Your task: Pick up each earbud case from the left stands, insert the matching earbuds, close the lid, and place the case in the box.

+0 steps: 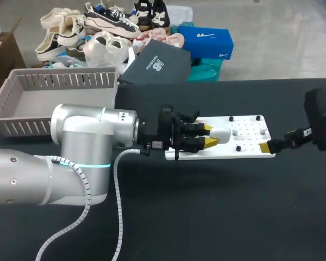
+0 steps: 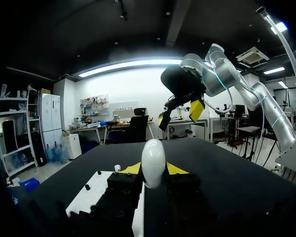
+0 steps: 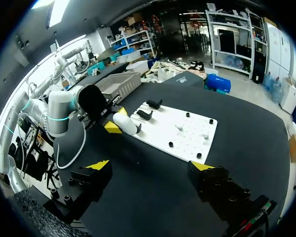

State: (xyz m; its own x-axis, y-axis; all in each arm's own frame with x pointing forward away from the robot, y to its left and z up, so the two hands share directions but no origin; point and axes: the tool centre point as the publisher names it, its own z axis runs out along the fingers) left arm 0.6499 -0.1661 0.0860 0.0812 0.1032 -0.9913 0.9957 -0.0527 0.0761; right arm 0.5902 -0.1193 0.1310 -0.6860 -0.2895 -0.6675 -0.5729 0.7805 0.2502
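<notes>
Left gripper (image 1: 208,136): you see its fingers clamped on the white earbud case (image 1: 220,134), over the white board (image 1: 249,145).
Right gripper (image 3: 152,166): fingers wide apart, at the board's right edge.

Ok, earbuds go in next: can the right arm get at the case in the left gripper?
Probably yes. The right gripper hangs open by the board edge, only low pegs between it and the case, which juts past the left gripper.
</notes>
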